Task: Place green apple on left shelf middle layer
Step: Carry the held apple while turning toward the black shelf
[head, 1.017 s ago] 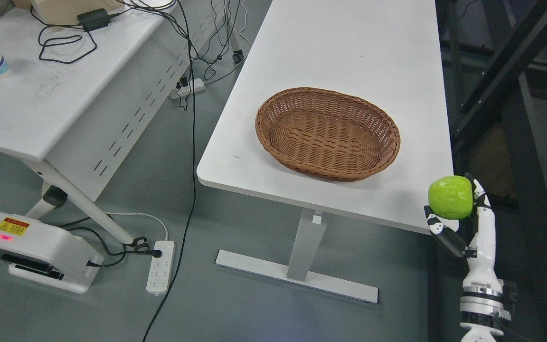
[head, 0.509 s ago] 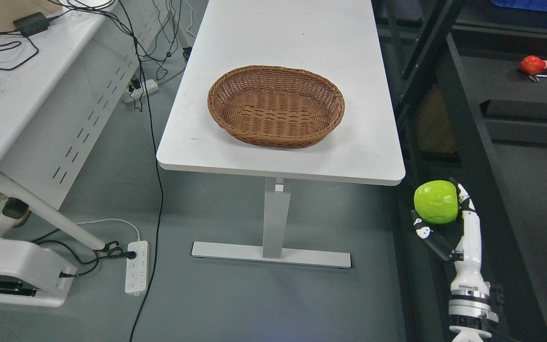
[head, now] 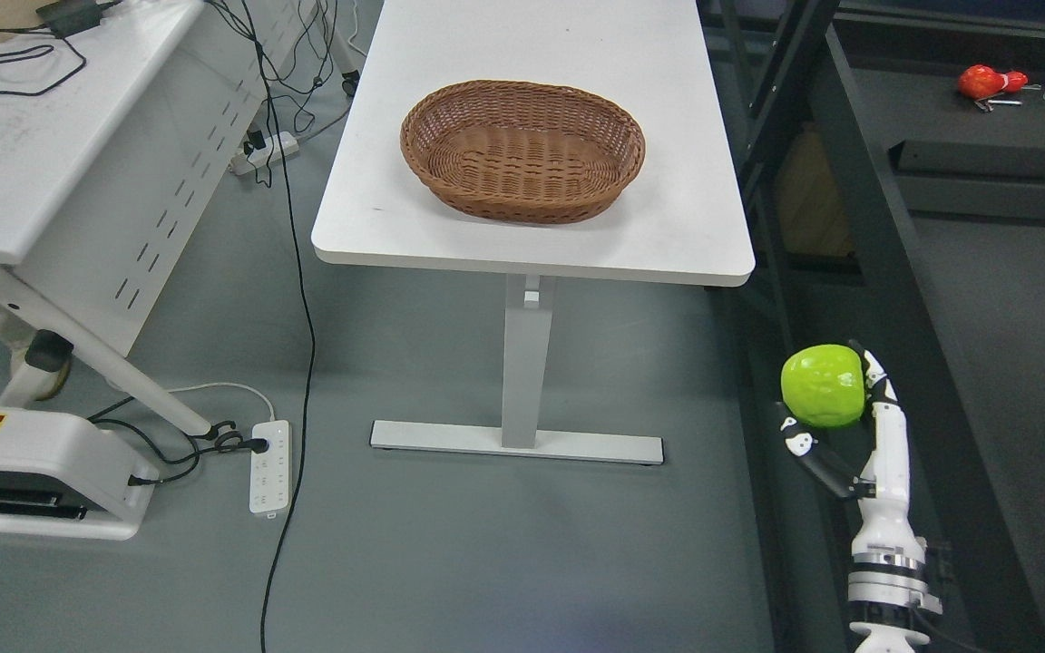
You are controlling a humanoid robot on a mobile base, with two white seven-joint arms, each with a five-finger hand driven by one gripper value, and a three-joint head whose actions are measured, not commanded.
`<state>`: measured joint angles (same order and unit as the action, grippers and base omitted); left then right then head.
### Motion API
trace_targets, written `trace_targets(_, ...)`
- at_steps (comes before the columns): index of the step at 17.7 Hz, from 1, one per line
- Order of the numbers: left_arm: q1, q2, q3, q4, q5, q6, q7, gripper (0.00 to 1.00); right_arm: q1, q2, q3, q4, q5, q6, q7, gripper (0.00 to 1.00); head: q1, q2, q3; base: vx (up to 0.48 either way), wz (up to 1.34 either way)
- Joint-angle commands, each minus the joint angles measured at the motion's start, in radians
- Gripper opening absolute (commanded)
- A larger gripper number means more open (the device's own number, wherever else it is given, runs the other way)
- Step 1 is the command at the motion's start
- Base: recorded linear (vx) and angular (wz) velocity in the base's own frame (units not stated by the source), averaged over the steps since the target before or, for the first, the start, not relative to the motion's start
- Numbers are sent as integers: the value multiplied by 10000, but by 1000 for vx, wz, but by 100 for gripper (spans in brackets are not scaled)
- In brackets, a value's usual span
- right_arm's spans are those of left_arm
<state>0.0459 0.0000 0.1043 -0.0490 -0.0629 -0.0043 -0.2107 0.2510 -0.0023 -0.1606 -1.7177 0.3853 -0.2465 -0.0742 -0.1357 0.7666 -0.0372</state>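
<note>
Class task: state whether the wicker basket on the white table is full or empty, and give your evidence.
Empty. The wicker basket on the white table shows bare woven bottom and walls, nothing inside.

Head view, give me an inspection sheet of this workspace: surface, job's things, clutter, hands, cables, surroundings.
Surface: white table, carrying only a wicker basket with nothing visible inside.
Job's things: green apple, held off the table's right end, in front of a dark shelf frame.
Clutter: small red object on a dark ledge, upper right.
Hands: right hand grips the apple; left hand not in view.
Cables: black cable hangs to the floor; power strip with plugs.
Surroundings: second white desk at left, white device with a warning label on the grey floor.
</note>
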Motion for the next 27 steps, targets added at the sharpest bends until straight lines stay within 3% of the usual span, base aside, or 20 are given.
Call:
trace_targets(1, 1, 175, 0, -1, 0, -4, 5, 100, 97, -152, 454, -3, -3, 25, 21, 0, 0, 0, 0, -219, 85)
trace_targets(15, 1, 175, 0, -1, 0, -4, 5, 100, 36, -152, 441, 12, 13, 10, 5, 0, 0, 0, 0, -260, 100)
trace_targets(27, 1, 175, 0, -1, 0, -4, 5, 100, -41, -152, 394, 12, 13, 26, -10, 0, 0, 0, 0, -171, -371)
